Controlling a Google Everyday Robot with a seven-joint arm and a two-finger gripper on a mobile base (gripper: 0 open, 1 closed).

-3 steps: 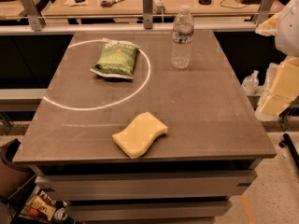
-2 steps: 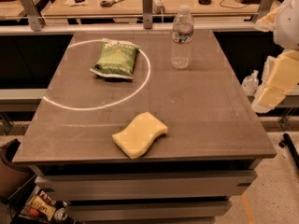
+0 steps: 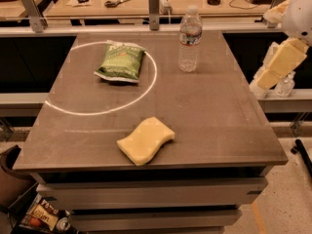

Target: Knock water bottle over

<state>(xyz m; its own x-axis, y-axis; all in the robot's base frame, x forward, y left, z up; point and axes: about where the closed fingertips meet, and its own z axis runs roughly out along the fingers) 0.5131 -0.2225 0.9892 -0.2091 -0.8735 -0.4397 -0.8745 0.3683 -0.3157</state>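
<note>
Water bottle: the water bottle (image 3: 189, 39) stands upright on the far part of the table (image 3: 219, 121), right of centre, cap on, just outside the white circle.
Gripper: the gripper (image 3: 261, 82) hangs off the table's right edge, level with the far half and well apart from the bottle; it is fully open, and it grasps nothing that shows.
Arm: cream-coloured arm links (image 3: 282, 61) slant down from the upper right toward the gripper.
Snack bag: a green snack bag (image 3: 120, 61) lies flat inside the far part of the white circle (image 3: 97, 112), left of the bottle.
Sponge: a yellow sponge (image 3: 145, 140) lies near the front edge, about mid-width.
Far desk: scissors (image 3: 117, 3) lie on the wooden desk beyond the table.
Right ledge: a small pump bottle (image 3: 285, 84) stands just beside the arm.
</note>
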